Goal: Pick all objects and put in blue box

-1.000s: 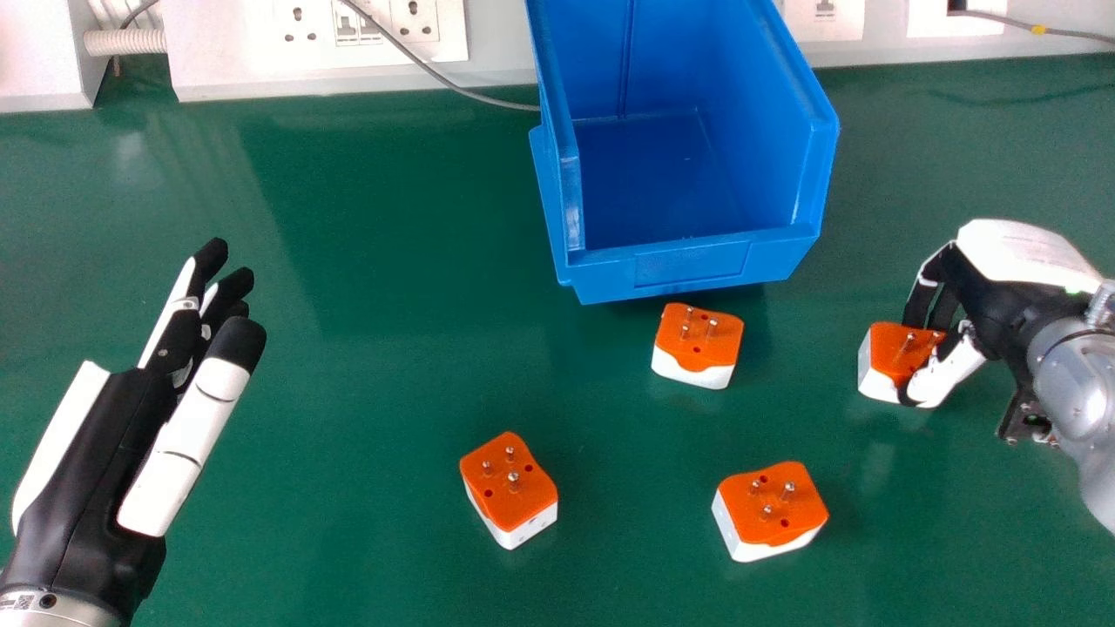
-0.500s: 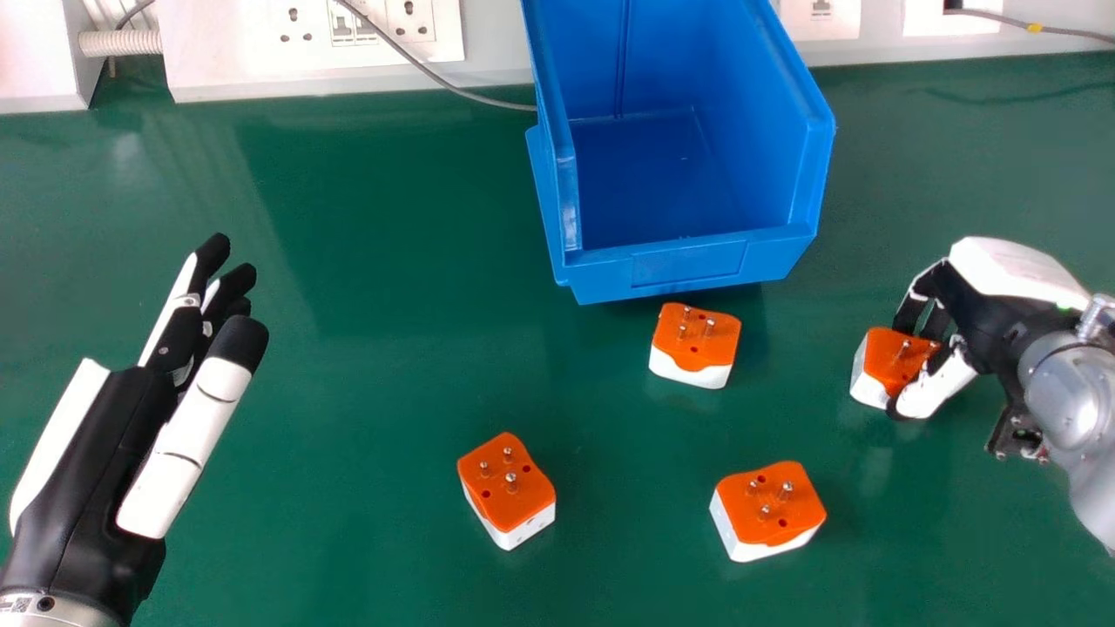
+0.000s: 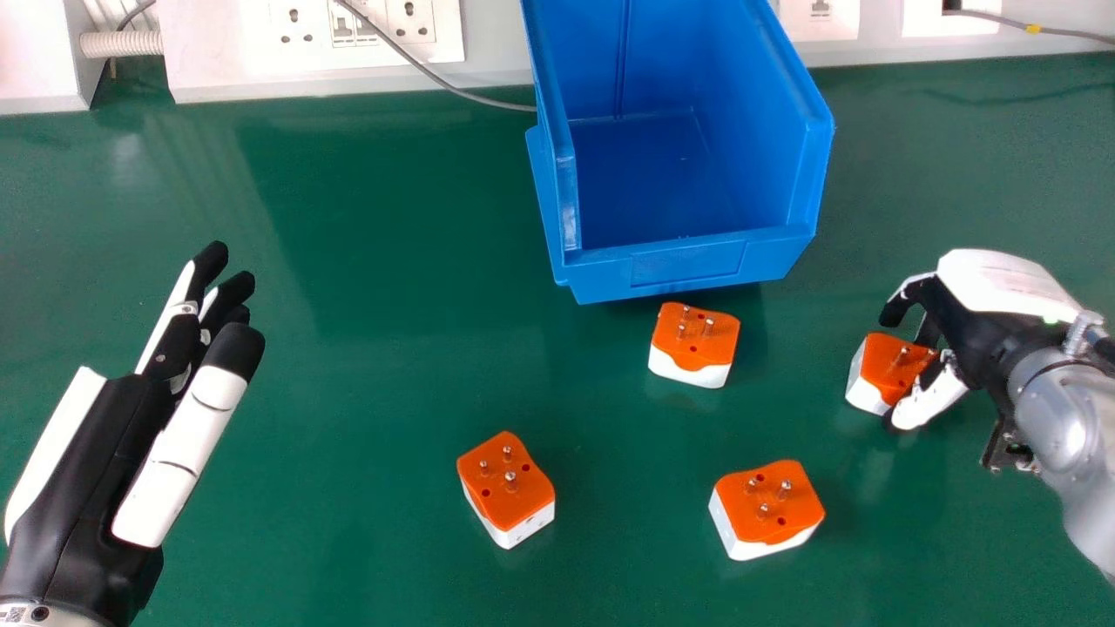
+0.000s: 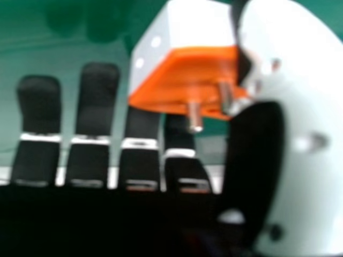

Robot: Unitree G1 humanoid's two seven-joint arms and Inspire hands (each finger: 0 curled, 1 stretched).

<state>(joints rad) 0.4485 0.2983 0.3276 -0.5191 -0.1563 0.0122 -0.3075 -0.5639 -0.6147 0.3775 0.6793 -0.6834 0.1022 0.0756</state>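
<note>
The right hand (image 3: 980,335) (thumb bent) pinches an orange-white plug (image 3: 887,361).

Glossy plastic blue box (image 3: 688,266)

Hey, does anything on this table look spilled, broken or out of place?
No, nothing stands out. The blue box is upright, three plug adapters lie pins up, and a fourth adapter, also pins up, is at the right hand.
</note>
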